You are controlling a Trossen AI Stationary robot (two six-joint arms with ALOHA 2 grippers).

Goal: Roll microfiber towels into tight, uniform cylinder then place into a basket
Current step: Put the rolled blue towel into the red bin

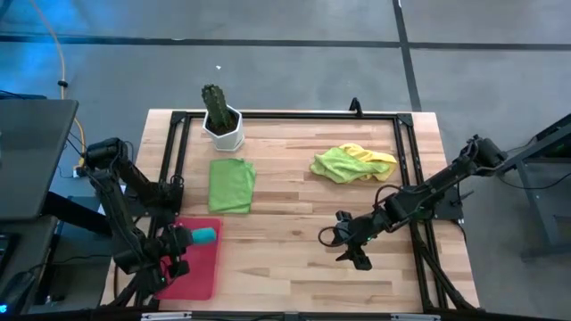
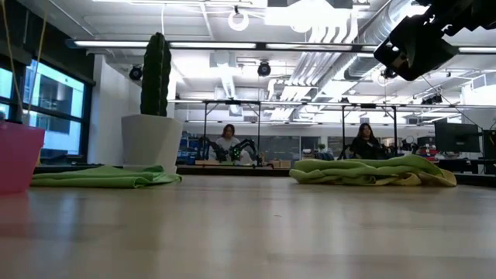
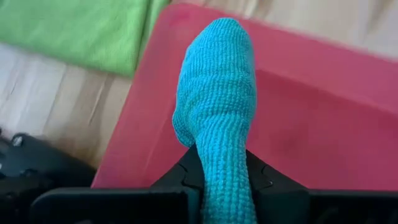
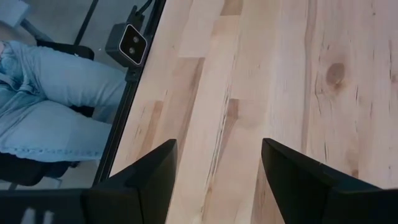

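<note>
- The left gripper (image 1: 181, 242) is pinching the rolled teal towel (image 1: 203, 235), its jaws pressed onto one end of the roll; the wrist view shows the roll (image 3: 214, 106) sticking out from between the jaws over the basket (image 3: 323, 124).
- The basket (image 1: 201, 272) lies at the near left of the table (image 1: 294, 259). In the overhead view the teal roll sits toward the basket's far right corner, within its outline. I cannot tell whether it is already resting on the floor of the basket or hanging just above it.
- So by my reading the first towel is rolled and at the point of delivery, but not yet let go.
- No other towel shows inside the basket.
- The green towel (image 1: 232, 185) lies flat and folded, just beyond the basket and near the cactus pot (image 1: 222, 127). It is unrolled.
- The lime towel (image 1: 337, 163) and the yellow towel (image 1: 379, 159) lie crumpled together at the far right, touching, well apart from the basket. Both are unrolled.
- The right gripper (image 1: 350, 242) hovers over bare wood at the near middle-right, jaws spread wide and holding nothing.
- Judged from this, roughly a quarter of the work is nearly done: three towels are left to roll and place.
</note>
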